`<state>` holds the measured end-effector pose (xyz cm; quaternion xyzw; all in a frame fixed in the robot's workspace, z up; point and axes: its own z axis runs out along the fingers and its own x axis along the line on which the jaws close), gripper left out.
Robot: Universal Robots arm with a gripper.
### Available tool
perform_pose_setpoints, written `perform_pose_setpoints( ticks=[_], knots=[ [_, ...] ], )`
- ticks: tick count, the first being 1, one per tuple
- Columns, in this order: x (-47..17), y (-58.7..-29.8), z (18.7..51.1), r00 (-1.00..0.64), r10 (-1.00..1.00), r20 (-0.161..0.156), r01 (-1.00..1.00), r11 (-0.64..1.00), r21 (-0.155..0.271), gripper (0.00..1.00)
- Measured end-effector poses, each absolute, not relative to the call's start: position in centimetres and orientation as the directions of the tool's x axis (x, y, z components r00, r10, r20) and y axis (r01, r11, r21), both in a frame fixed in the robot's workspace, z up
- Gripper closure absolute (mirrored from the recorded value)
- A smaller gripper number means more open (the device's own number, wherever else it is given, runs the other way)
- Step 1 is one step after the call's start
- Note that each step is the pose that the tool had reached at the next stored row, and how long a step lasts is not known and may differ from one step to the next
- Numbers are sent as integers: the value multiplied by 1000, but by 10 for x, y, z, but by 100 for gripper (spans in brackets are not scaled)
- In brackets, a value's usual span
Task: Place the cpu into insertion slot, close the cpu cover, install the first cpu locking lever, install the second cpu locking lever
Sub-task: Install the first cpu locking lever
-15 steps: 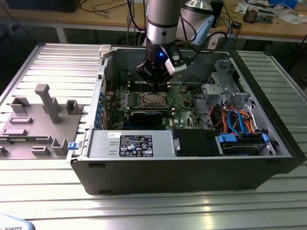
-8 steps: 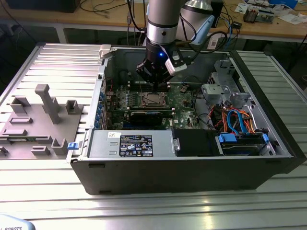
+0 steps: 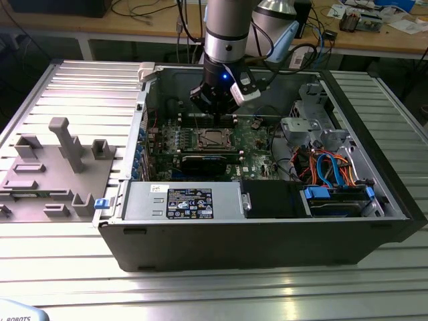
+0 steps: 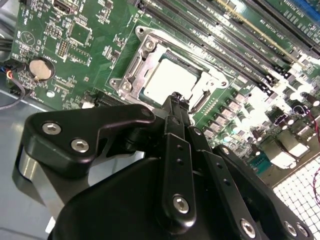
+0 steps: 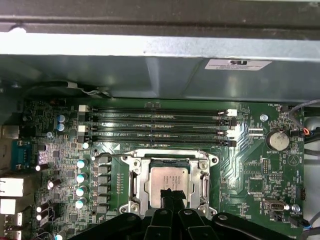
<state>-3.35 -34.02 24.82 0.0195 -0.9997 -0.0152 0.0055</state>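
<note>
Dull silver square cpu (image 5: 167,181) sat in the silvery-rimmed insertion slot (image 5: 136,186) w/ thin silvery cpu cover (image 5: 170,154) down over it, black gripper (image 5: 171,192) fingers pinched together empty just above; lever status unclear

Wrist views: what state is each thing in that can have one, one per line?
cpu: seated in the insertion slot.
cpu cover: down flat around the cpu.
claw: fingertips together over the cpu's edge, holding nothing.
computer case: side open, board exposed.
</note>
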Motion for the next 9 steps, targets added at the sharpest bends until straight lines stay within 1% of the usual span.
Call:
perform_pose_setpoints(
  ticks=[9],
  knots=[
    [-33, -340, 249, -999, -51, 10, -50, 998, 31, 89]
  ],
)
